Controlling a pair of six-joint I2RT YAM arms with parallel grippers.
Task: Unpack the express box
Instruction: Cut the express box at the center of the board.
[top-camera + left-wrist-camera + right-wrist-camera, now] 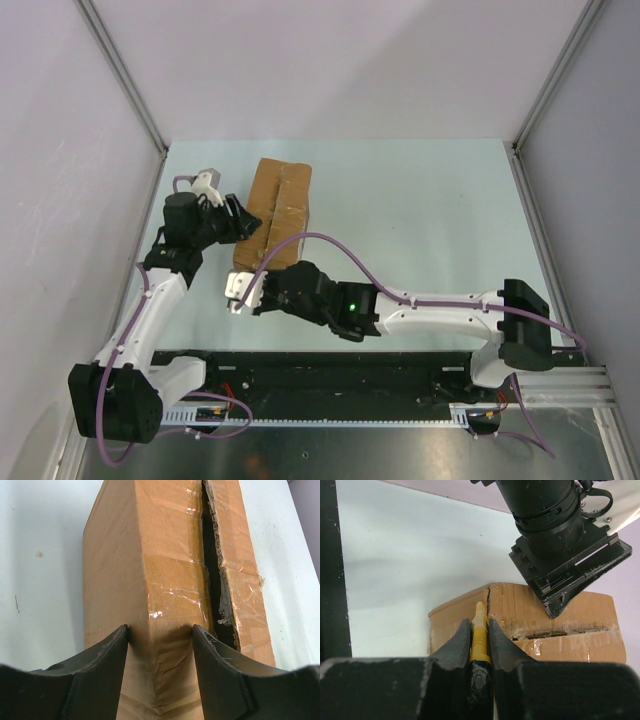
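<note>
Pale-green counter [420, 200], grey walls [330, 60]; the left hand [160, 629], half open, clamps a corner of the taped box [120, 570]; the right hand [479, 622], nearly closed, pinches a yellow knife [480, 612], box just ahead.

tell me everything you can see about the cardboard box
The express box is a long brown corrugated carton wrapped in glossy, wrinkled tape. It lies on the table, left of centre, its length running away from the arms. Its taped top seam is slit into a dark, ragged gap. The left gripper clamps across one long edge; the yellow knife in the right gripper meets the seam at the near end.
</note>
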